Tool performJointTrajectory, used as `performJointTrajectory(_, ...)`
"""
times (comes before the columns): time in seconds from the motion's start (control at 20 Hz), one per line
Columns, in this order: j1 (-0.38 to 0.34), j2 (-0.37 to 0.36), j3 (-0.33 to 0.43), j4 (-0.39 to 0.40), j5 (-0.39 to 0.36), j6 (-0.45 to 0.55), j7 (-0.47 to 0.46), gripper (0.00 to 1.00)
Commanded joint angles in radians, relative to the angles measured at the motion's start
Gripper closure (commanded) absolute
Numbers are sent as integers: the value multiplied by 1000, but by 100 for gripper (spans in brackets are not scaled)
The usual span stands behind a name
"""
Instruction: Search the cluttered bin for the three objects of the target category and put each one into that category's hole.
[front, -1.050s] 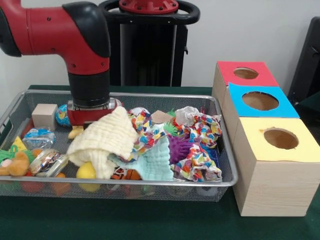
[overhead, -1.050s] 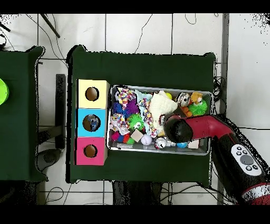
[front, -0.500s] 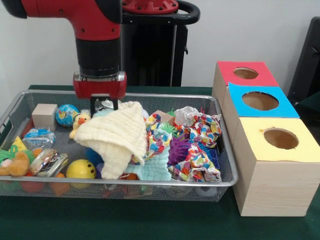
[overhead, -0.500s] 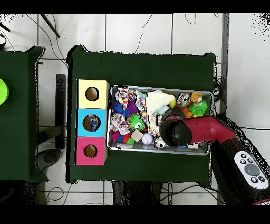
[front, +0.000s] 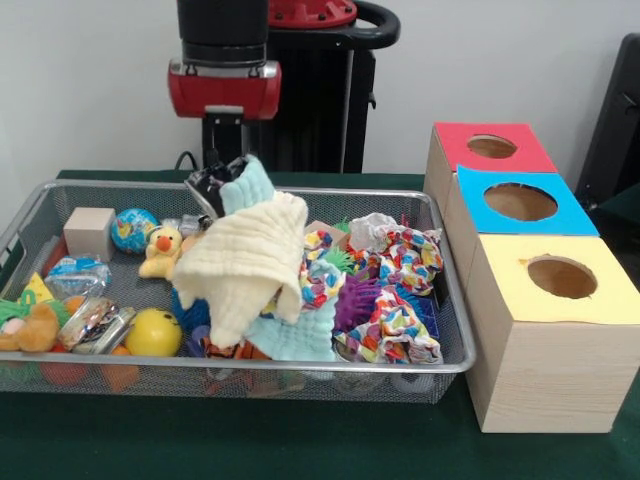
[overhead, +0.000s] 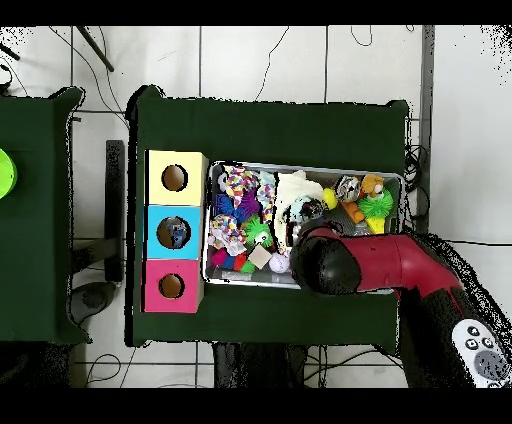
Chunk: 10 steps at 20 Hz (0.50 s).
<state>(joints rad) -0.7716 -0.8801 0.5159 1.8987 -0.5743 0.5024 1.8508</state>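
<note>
Teal waffle-weave cloth (front: 250, 262), pale and drooping, seemingly clamped in the jaws

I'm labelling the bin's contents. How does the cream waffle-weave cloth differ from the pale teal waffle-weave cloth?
The cream waffle-weave cloth hangs lifted below the gripper, draped in folds; the pale teal waffle-weave cloth is held in the gripper's jaws. The cream one shows fully; the teal one is partly covered. Both share a waffle texture.
</note>
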Motion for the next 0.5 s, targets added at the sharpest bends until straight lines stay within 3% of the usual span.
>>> performJointTrajectory(0.05,34,-78,-47,97,59,27,114,100)
performJointTrajectory(0.5,81,-40,-97,89,61,-26,145,100)
